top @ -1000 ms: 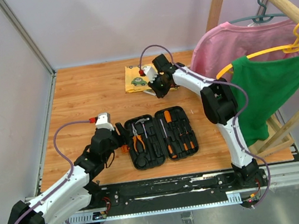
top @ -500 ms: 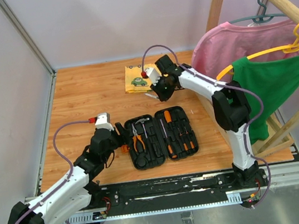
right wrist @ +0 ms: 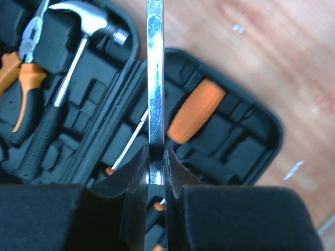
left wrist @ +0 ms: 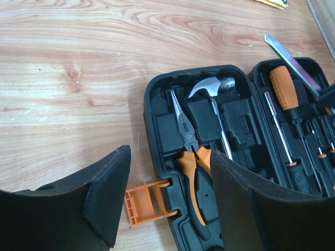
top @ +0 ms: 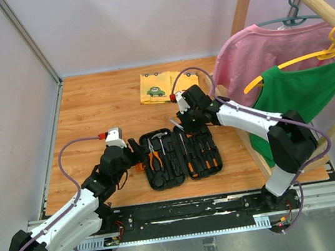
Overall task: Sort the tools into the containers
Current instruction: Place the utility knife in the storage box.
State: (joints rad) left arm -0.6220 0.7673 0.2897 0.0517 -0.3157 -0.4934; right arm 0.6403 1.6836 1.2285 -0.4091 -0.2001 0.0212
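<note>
right gripper (right wrist: 155, 157) is clamping a thin flat steel strip (right wrist: 155, 78), jaws nearly closed and pinching it edge-on. the strip is sticking out forward past the fingers, hanging over the hinge line of the tool case (left wrist: 148, 112). could be a blade or a shank, wrist view is too blurred to say which. left gripper (left wrist: 168, 172) is standing wide open and holding nothing, hovering at the case's left edge with the orange latch (left wrist: 147, 201) showing between its fingers. case is lying open flat on the table (top: 90, 112), between the two arms. left half is carrying the hammer (left wrist: 209, 86) and pliers (left wrist: 191, 157). right half is carrying an orange-handled screwdriver (left wrist: 283, 86) and a thin screwdriver (left wrist: 278, 130). yellow cloth (top: 157, 88) is sitting well behind the case.
</note>
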